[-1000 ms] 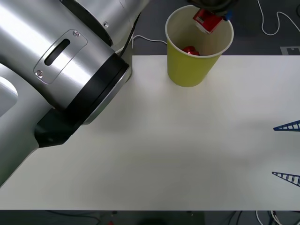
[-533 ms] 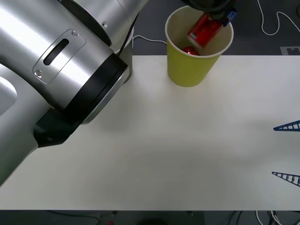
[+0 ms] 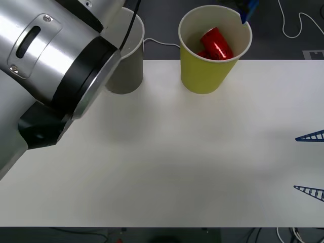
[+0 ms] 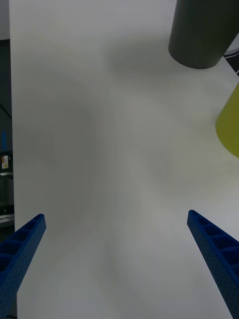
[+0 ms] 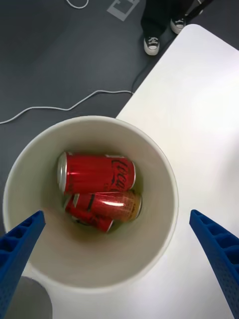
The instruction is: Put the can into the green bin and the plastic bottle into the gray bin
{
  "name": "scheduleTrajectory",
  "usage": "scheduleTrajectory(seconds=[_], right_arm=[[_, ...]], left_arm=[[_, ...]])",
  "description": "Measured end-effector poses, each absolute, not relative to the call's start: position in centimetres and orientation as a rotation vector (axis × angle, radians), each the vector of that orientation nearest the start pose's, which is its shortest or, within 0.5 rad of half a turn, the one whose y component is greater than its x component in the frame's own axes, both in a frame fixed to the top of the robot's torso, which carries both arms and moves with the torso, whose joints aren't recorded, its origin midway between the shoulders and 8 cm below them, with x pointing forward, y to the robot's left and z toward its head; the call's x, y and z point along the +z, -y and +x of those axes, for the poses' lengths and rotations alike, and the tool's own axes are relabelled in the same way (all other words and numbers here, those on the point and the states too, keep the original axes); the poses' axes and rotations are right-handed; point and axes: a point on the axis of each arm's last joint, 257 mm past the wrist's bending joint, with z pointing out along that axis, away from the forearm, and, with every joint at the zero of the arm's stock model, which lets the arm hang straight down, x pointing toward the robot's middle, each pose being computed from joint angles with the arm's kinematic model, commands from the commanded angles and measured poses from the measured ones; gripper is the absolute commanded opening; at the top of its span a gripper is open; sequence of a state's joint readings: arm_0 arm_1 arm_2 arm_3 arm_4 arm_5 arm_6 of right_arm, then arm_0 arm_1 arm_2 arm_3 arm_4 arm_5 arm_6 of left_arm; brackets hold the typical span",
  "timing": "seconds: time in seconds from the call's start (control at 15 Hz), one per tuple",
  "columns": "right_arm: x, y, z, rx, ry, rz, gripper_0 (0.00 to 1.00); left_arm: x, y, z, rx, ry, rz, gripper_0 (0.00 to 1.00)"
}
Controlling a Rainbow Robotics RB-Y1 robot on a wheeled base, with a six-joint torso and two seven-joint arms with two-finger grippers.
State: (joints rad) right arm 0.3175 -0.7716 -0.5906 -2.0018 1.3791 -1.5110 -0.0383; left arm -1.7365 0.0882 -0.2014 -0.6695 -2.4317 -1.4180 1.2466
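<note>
The green bin (image 3: pixel 202 76) stands at the table's far edge, with a red can (image 3: pixel 216 43) lying tilted inside on top of another red can. From straight above, my left gripper (image 5: pixel 115 215) is open over the bin's rim (image 5: pixel 164 169), where three red cans (image 5: pixel 94 172) lie stacked. One of its blue fingers (image 3: pixel 246 11) shows just behind the bin. The gray bin (image 3: pixel 129 71) stands left of the green one, partly behind my left arm. My right gripper (image 3: pixel 310 164) hovers open and empty at the table's right side. The plastic bottle is out of view.
My left arm's silver housing (image 3: pixel 45 55) hangs over the table's left part. The white table (image 3: pixel 192 162) runs bare between the bins and my right gripper (image 4: pixel 115 217). The gray bin (image 4: pixel 199 35) and green bin (image 4: pixel 230 124) stand far off. A white cable (image 3: pixel 162 43) lies on the floor.
The can that my left gripper held over the green bin has dropped in and lies on the cans inside. The left arm has pulled back, uncovering the gray bin.
</note>
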Motion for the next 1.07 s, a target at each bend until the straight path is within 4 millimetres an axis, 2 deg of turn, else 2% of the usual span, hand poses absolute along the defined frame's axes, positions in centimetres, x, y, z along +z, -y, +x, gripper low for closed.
scheduleTrajectory(seconds=[0.13, 0.47, 0.67, 1.07], right_arm=[[-16.6, 31.6, 29.7, 0.255, -1.599, -1.516, 1.0], [-16.6, 31.6, 29.7, 0.255, -1.599, -1.516, 1.0], [-16.6, 31.6, 29.7, 0.255, -1.599, -1.516, 1.0], [-16.6, 31.6, 29.7, 0.255, -1.599, -1.516, 1.0]], left_arm=[[7.3, 10.8, 56.7, -0.181, -2.077, 1.232, 1.0], [9.5, 5.7, 57.2, -0.216, -2.077, 1.245, 1.0], [10.6, 3.3, 57.6, -0.171, -2.004, 1.24, 1.0], [8.5, -4.5, 58.3, -0.196, -1.951, 1.283, 1.0]])
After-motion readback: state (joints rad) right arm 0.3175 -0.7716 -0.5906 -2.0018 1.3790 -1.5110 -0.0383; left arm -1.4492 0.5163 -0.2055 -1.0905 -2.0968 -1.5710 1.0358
